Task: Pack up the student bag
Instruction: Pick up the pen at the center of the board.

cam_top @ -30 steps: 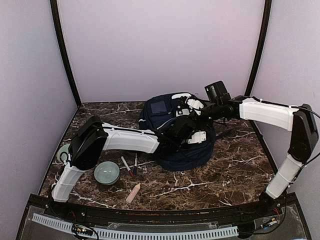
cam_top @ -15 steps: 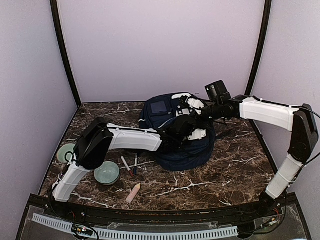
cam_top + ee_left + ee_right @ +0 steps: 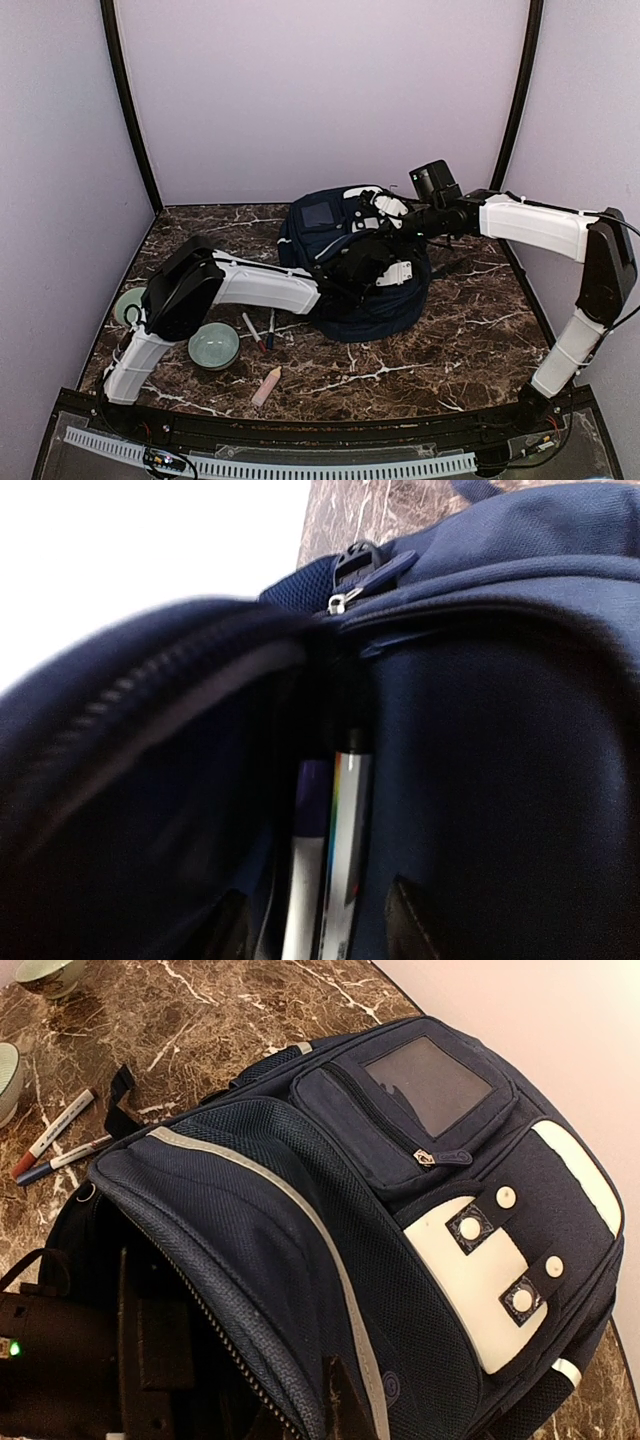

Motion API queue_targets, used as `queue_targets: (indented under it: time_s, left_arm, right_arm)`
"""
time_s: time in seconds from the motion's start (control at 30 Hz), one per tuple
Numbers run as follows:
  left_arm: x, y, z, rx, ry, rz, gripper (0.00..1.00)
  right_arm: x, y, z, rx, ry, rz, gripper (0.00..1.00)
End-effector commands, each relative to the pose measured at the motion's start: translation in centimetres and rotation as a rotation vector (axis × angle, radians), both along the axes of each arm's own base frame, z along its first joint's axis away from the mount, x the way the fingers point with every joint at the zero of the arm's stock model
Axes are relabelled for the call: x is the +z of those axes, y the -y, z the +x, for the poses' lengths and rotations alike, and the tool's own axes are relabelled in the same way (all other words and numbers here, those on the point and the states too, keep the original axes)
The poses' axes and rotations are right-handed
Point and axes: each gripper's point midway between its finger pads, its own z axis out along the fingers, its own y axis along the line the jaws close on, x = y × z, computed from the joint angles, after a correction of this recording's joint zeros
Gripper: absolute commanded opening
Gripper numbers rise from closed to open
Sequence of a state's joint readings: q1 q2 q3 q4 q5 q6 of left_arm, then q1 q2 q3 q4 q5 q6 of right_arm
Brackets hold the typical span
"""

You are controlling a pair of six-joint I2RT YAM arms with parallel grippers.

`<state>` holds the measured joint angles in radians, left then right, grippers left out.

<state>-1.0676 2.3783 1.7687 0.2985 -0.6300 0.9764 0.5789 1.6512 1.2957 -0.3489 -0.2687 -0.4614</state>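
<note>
The student bag (image 3: 372,300) is a navy backpack with a grey stripe and cream patches (image 3: 470,1270), lying at the table's middle back with its mouth unzipped. My left gripper (image 3: 383,262) reaches into that mouth. In the left wrist view its jaws (image 3: 318,920) stand open on either side of two markers: a purple-capped marker (image 3: 308,860) and a rainbow-striped marker (image 3: 347,850). Both markers lie inside the bag, and neither finger touches them. My right gripper (image 3: 374,213) is shut on the bag's zippered flap edge (image 3: 335,1410) and holds it up.
Two markers (image 3: 262,330) lie on the marble left of the bag, and a peach-coloured stick (image 3: 266,386) lies nearer the front. A pale green bowl (image 3: 213,345) sits beside my left arm's elbow. A second bowl (image 3: 127,303) is at the left edge.
My left gripper's jaws have parted inside the bag, and its arm has shifted slightly. The right arm keeps holding the flap in the same place.
</note>
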Motion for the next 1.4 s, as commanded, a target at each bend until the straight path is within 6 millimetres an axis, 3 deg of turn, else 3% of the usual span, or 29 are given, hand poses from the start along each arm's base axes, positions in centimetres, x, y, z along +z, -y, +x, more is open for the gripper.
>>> queue_targets:
  time_s: [0.0, 0.17, 0.43, 0.57, 0.77, 0.8, 1.03, 1.17, 1.37]
  left_arm:
    - [5.3, 0.6, -2.7, -0.032, 0.087, -0.048, 0.49]
    - [7.6, 0.3, -6.2, -0.046, 0.104, -0.086, 0.49]
    - [8.0, -1.8, -13.6, -0.056, -0.033, -0.174, 0.49]
    - [6.9, -3.8, -17.0, -0.027, -0.197, -0.198, 0.49]
    - [4.7, -8.3, -21.0, 0.107, -0.542, -0.257, 0.49]
    - [4.2, -9.2, -21.6, 0.14, -0.59, -0.265, 0.49]
    - [0.2, -15.9, -25.1, 0.455, -0.856, -0.211, 0.49]
    - [-2.0, -18.4, -27.4, 0.591, -0.979, -0.165, 0.48]
    - [-3.1, -21.8, -28.7, 0.702, -1.073, -0.157, 0.48]
  right_arm:
    - [4.8, -0.7, 0.8, -0.018, 0.099, 0.091, 0.0]
    - [5.2, -0.7, 0.8, -0.021, 0.1, 0.098, 0.0]
    - [5.0, -0.7, 0.7, -0.02, 0.097, 0.096, 0.0]
    - [4.6, -0.7, 0.6, -0.02, 0.091, 0.094, 0.0]
    - [4.4, -0.7, 0.5, -0.018, 0.083, 0.096, 0.0]
    - [5.8, -0.5, 0.1, -0.015, 0.106, 0.114, 0.0]
    - [5.6, -0.6, 0.0, -0.012, 0.096, 0.115, 0.0]
    - [5.2, -0.6, 0.0, -0.008, 0.081, 0.114, 0.0]
    - [5.4, -1.1, -0.4, 0.013, 0.061, 0.132, 0.0]
